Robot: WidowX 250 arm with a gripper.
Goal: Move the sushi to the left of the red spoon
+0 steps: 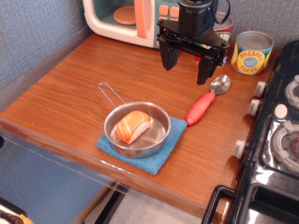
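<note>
The sushi (pixel 132 126), orange with white stripes over white rice, lies inside a small silver pan (pixel 154 143) near the table's front edge. The red spoon (pixel 205 103) lies to the right of the pan, red ribbed handle toward the front, silver bowl toward the back. My gripper (pixel 187 64) hangs open and empty above the table behind the pan, its right finger just left of the spoon's bowl.
The pan sits on a blue cloth (pixel 161 161). A toy microwave (pixel 135 21) with a tan disc inside stands at the back. A pineapple can (pixel 251 52) and a tomato can (pixel 223 29) stand at the back right. A toy stove (pixel 275 140) borders the right side.
</note>
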